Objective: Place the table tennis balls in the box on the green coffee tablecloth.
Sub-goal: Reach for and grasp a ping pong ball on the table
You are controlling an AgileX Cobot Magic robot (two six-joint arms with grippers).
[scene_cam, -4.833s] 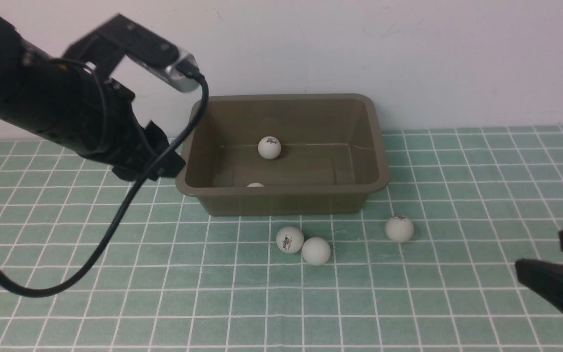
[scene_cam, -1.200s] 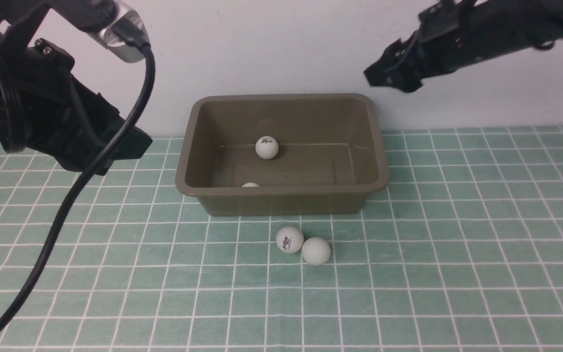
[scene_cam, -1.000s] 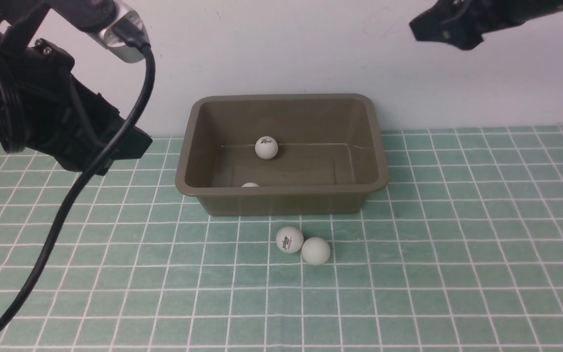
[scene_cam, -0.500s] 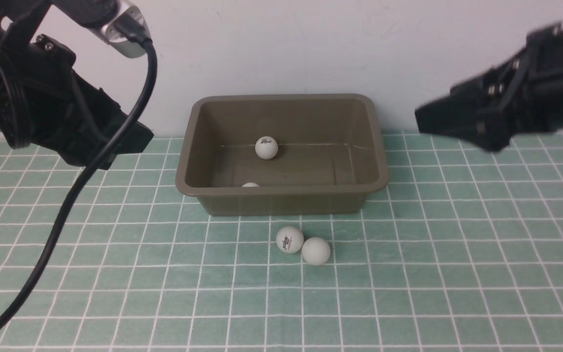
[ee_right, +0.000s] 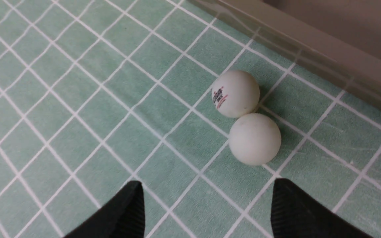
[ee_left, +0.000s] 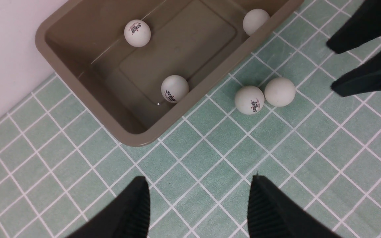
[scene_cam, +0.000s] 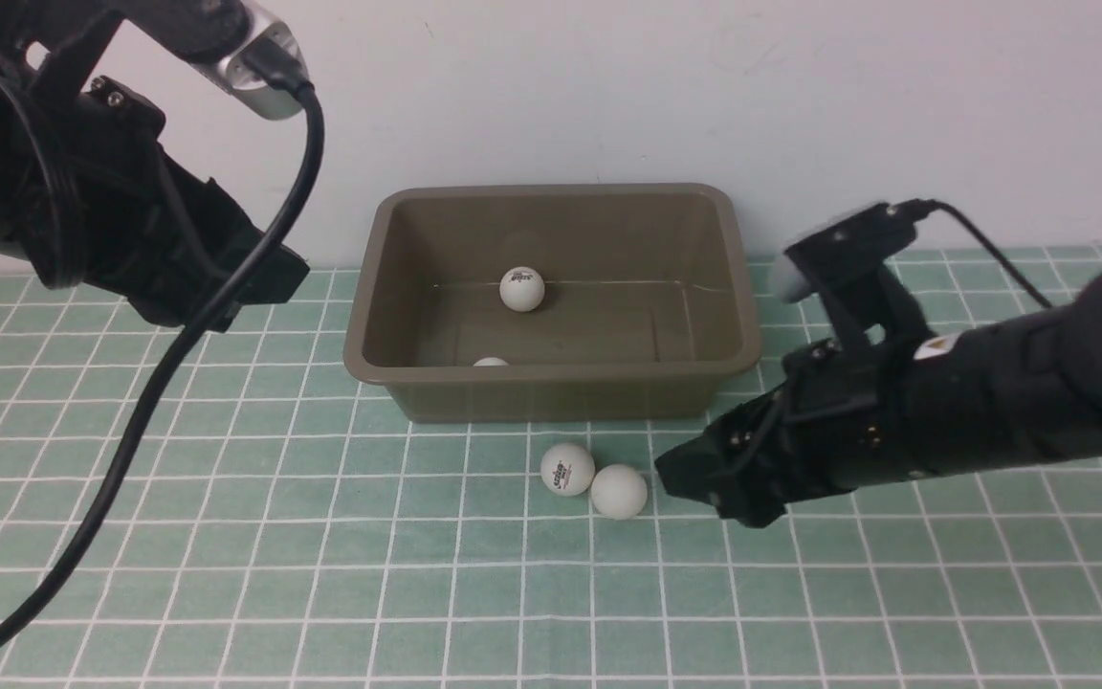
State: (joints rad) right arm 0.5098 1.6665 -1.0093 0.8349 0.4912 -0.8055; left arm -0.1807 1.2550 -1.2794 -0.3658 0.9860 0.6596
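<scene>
The olive-brown box (scene_cam: 551, 388) stands on the green coffee tablecloth (scene_cam: 321, 574) by the wall. Three table tennis balls lie inside it (ee_left: 137, 33) (ee_left: 174, 89) (ee_left: 256, 21); the front view shows only two of them (scene_cam: 521, 289) (scene_cam: 491, 363). Two more balls touch each other on the cloth before the box: one with a logo (scene_cam: 567, 468) (ee_right: 235, 94), one plain (scene_cam: 618, 491) (ee_right: 254, 138). My right gripper (scene_cam: 694, 478) (ee_right: 206, 183) is open, low and just right of the plain ball, holding nothing. My left gripper (scene_cam: 264, 282) (ee_left: 198, 178) hangs open and empty, high at the box's left.
A white wall rises right behind the box. The left arm's black cable (scene_cam: 159, 383) loops down over the cloth at the left. The right gripper's fingers (ee_left: 365, 76) also show in the left wrist view, next to the two loose balls.
My right arm has swung down from high near the wall to just above the cloth beside the two loose balls. The left arm has hardly moved. The cloth's right-hand ball is gone.
</scene>
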